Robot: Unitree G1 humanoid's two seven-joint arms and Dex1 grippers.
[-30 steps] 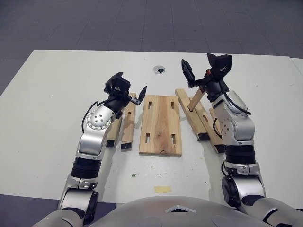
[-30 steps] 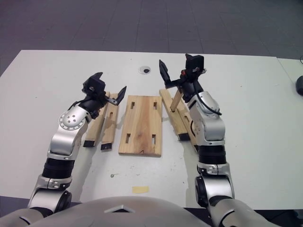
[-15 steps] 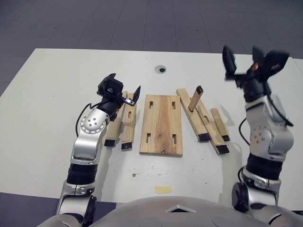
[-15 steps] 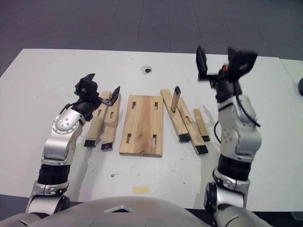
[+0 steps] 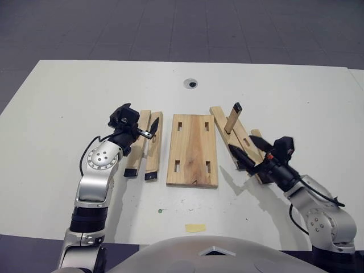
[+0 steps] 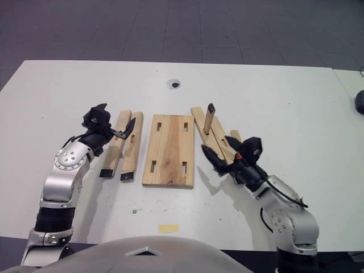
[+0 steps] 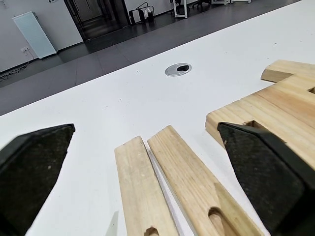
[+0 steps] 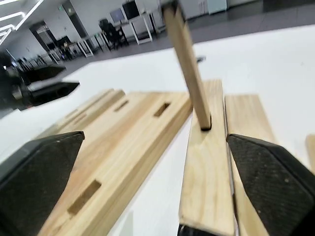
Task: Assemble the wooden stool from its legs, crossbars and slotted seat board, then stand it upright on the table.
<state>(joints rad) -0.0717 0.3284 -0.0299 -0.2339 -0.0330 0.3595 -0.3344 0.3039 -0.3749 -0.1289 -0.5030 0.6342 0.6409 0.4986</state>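
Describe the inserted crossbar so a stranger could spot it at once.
On the white table, look right of the slotted seat board. Among the legs lying flat there, the crossbar is the only piece sticking up, tilted, from a leg's slot.

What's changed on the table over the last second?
The right gripper, open, swung up away from the crossbar, then came down low over the near ends of the right-hand legs. The left gripper, open, drew back a little over the left-hand legs. Nothing was gripped. Crossbar, legs and seat board lie as before.
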